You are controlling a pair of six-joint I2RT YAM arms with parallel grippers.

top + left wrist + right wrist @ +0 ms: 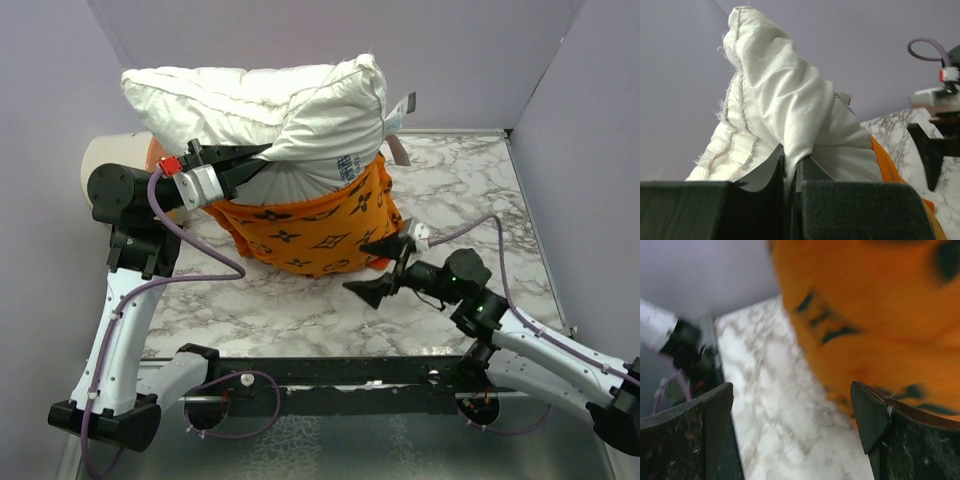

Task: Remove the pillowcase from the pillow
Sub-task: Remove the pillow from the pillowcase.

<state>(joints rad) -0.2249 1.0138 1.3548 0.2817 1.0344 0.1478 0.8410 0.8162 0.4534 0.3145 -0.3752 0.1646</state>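
The white pillow (270,100) is seen held up above the table (250,310) by the left arm, mostly bared. Its lower end is wrapped in the orange pillowcase (310,230), which is hanging above the marble surface at the pillow's 6 o'clock. The jaws of the left arm (205,180) are clenched on a fold of the pillow's white fabric, reached from 9 o'clock. The jaws of the right arm (430,275) are released and spread wide, grasping nothing, just beside the pillowcase at its 4 o'clock. A cream cylinder (105,155) is partly hidden behind the left arm.
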